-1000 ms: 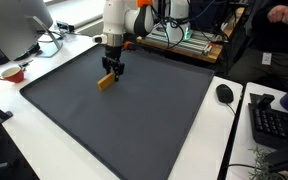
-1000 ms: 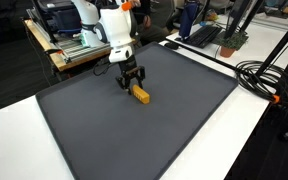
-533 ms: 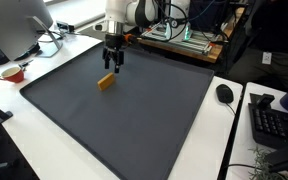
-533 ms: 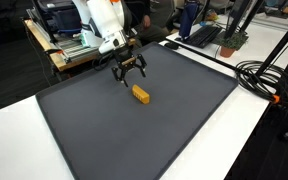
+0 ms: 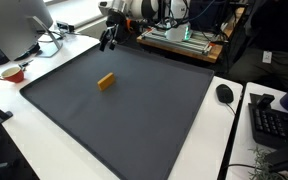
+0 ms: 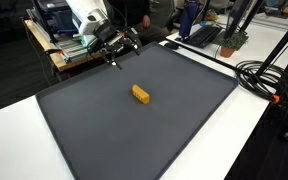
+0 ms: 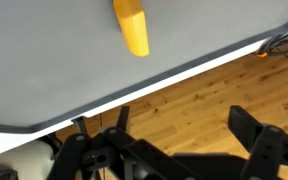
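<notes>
Yellow block (image 5: 106, 82) flat on dark mat (image 5: 134, 125), well apart from gripper (image 5: 108, 38), jaws spread wide

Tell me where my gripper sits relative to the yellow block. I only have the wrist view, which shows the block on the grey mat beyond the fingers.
Observer: The gripper hangs in the air near one corner of the grey mat, well apart from the yellow block, and it is open and holds nothing.
Operator: What lies off the mat?
Observer: In an exterior view, a computer mouse lies on the white table beside the mat.
Operator: Anything else?
Observer: A small red cup stands on the table near a monitor.
</notes>
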